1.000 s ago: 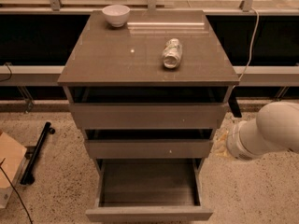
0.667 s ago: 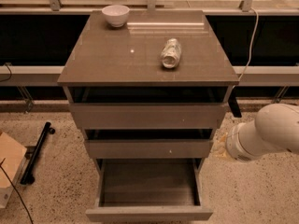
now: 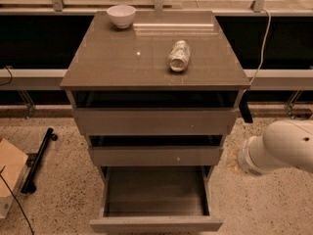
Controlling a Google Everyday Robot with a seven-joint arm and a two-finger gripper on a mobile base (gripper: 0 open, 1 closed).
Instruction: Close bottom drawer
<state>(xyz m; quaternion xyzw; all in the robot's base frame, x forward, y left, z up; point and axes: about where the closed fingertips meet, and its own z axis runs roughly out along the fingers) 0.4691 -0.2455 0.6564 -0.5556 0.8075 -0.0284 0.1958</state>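
The bottom drawer [image 3: 156, 223] of the grey-brown cabinet [image 3: 98, 67] is pulled far out toward me. Its shallow box interior [image 3: 155, 190] is open to view and holds nothing. The middle drawer [image 3: 155, 156] and top drawer [image 3: 155, 121] stand out a little, with dark gaps above their fronts. A white arm segment [image 3: 281, 148] reaches in from the right edge, level with the middle drawer and apart from the cabinet. My gripper is in view at the arm's left end.
A white bowl [image 3: 121, 15] and a lying can are on the cabinet top. A black bar [image 3: 38, 159] and a cardboard box [image 3: 10, 173] lie on the speckled floor at left. A cable [image 3: 261, 38] hangs at the right.
The white arm segment at the right has sunk slightly. The drawers have not moved.
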